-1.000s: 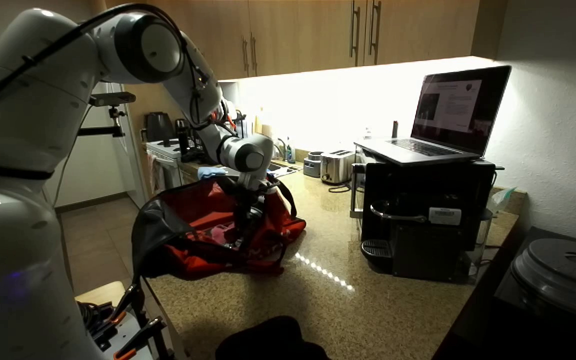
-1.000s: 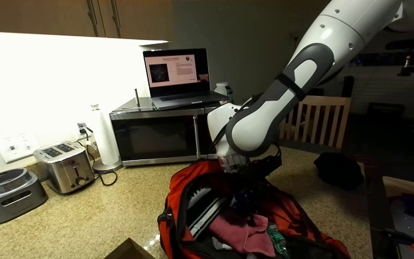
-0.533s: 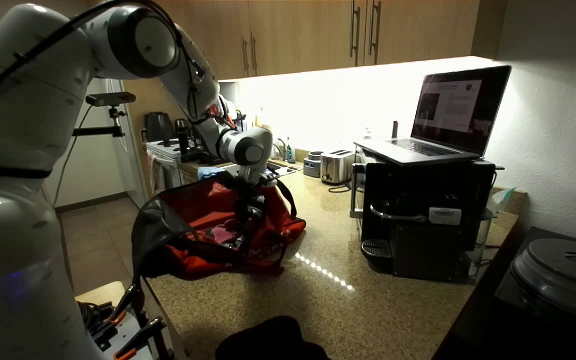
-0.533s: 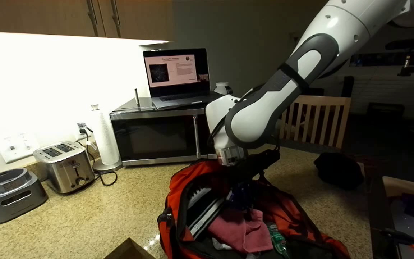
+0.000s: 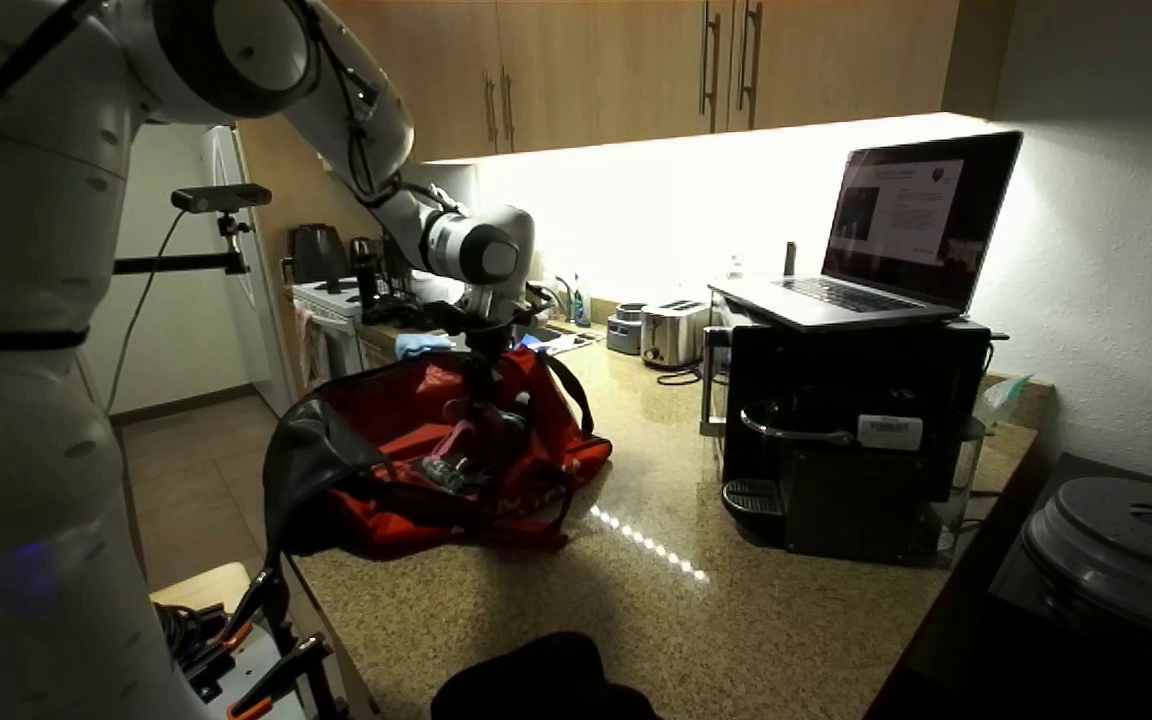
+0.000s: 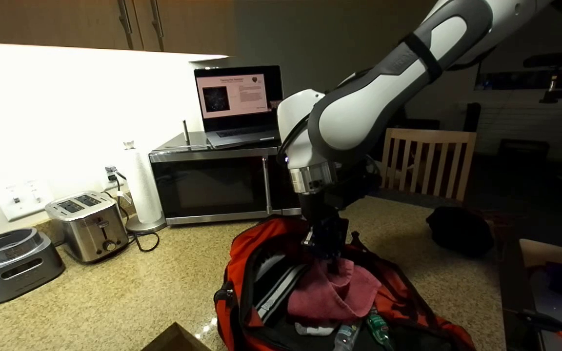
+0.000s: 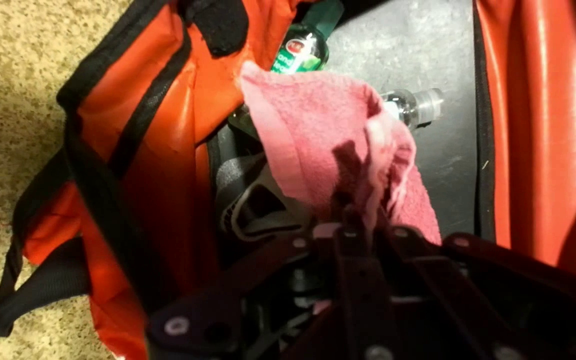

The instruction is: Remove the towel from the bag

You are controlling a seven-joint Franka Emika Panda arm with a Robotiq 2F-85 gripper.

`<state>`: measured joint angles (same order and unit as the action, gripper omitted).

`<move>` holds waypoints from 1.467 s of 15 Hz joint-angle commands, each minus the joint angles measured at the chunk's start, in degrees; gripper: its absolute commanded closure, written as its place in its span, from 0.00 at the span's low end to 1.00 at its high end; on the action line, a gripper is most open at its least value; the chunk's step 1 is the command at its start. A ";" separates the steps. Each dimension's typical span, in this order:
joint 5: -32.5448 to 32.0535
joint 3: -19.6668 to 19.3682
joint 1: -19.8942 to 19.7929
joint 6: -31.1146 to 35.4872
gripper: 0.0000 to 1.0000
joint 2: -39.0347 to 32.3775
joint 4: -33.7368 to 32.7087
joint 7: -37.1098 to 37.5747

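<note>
The towel (image 7: 313, 125), a pinkish-red cloth, hangs bunched from my gripper (image 7: 365, 212), whose fingers are closed together on a fold of it. In an exterior view the towel (image 6: 334, 297) drapes below the dark gripper (image 6: 332, 263), within the mouth of the bag. Whether its lower edge touches the things beneath cannot be told. The bag (image 6: 242, 256) lies wide open on the counter, bright red with black trim and straps. From another angle the bag (image 5: 586, 460) shows the gripper's lower part down inside its opening, the towel (image 5: 454, 440) dim beside it.
Inside the bag lie a green bottle (image 6: 378, 329), a clear bottle (image 6: 345, 336) and a striped grey-black item (image 6: 278, 295). A microwave (image 6: 212, 185) bearing a laptop (image 6: 242, 131) stands behind. A toaster (image 6: 88, 229), a black cloth lump (image 6: 460, 231) and a coffee machine (image 5: 846, 490) share the counter.
My arm has risen, and the gripper is higher above the bag's floor. The towel has come up with it, baring the clear bottle and pale item underneath.
</note>
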<state>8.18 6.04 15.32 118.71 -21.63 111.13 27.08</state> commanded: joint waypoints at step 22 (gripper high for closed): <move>-0.10 0.96 -4.00 -5.71 0.95 14.79 3.33 -12.50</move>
<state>8.14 6.49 12.61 114.04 -10.01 111.87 16.59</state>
